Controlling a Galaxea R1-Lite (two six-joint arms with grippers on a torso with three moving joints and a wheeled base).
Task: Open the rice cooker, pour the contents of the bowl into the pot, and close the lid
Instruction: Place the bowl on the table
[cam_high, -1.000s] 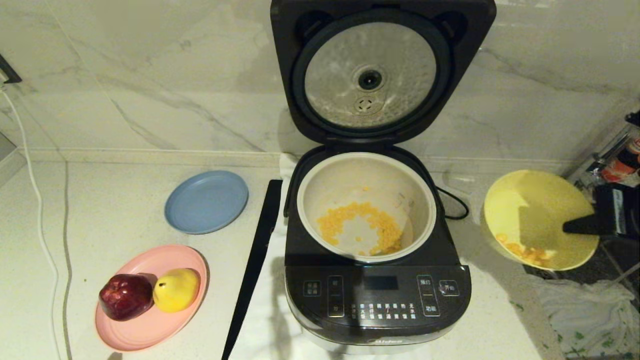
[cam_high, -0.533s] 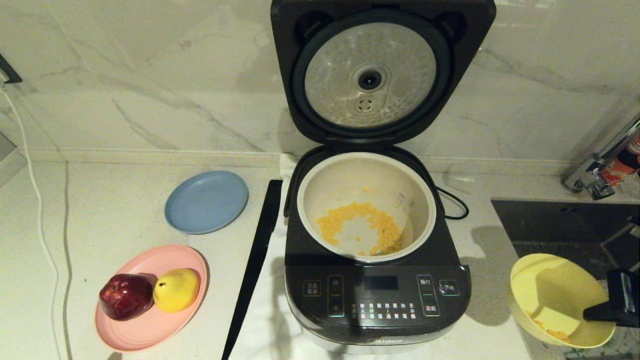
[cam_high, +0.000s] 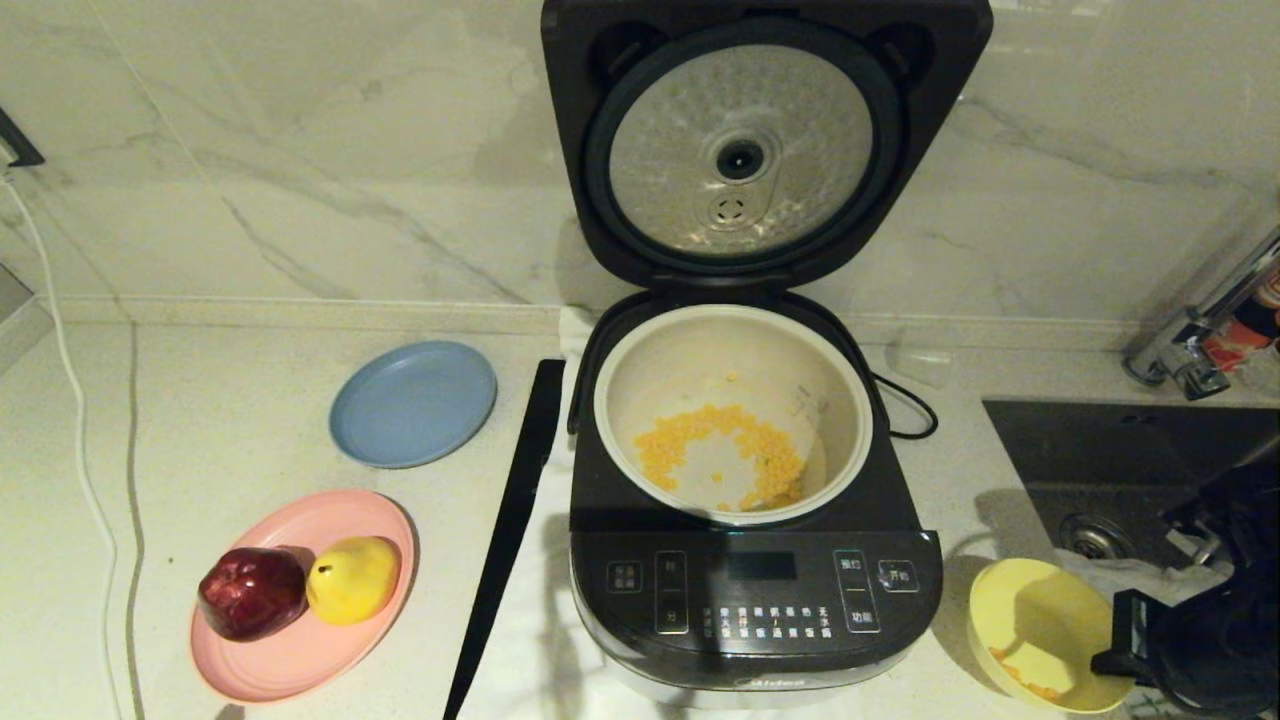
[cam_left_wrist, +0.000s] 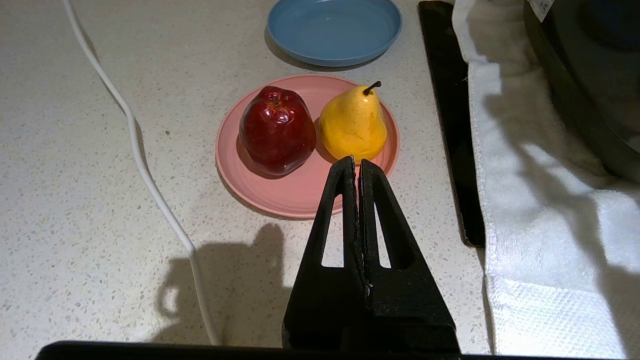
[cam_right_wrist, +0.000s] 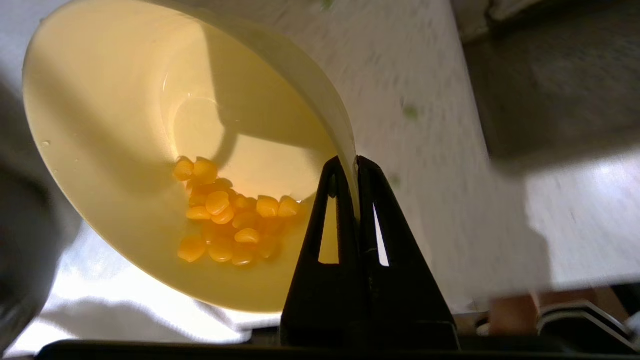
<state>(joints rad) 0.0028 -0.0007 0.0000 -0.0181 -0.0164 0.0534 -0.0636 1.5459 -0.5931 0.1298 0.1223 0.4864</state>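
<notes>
The dark rice cooker (cam_high: 755, 590) stands mid-counter with its lid (cam_high: 765, 140) raised, its dimpled silver plate facing me. Inside, the cream pot (cam_high: 733, 330) holds a ring of yellow kernels (cam_high: 720, 450). My right gripper (cam_high: 1118, 655) (cam_right_wrist: 356, 162) is shut on the rim of the pale yellow bowl (cam_high: 1040, 630) (cam_right_wrist: 125, 125), low at the cooker's front right. Some kernels (cam_right_wrist: 225, 220) (cam_high: 1020, 675) remain in the bowl. My left gripper (cam_left_wrist: 356, 162) hangs shut and empty above the counter, near the pink plate.
A pink plate (cam_high: 300, 650) (cam_left_wrist: 295, 192) carries a red apple (cam_high: 250, 592) and a yellow pear (cam_high: 352, 578). A blue plate (cam_high: 413, 402) lies behind it. A black strip (cam_high: 510, 530) and a white towel (cam_left_wrist: 540, 200) lie left of the cooker. A sink (cam_high: 1110, 470) with tap (cam_high: 1190, 350) is at right.
My right gripper has carried the bowl down and toward me, from beside the pot to low at the cooker's front right corner. The left arm has not moved.
</notes>
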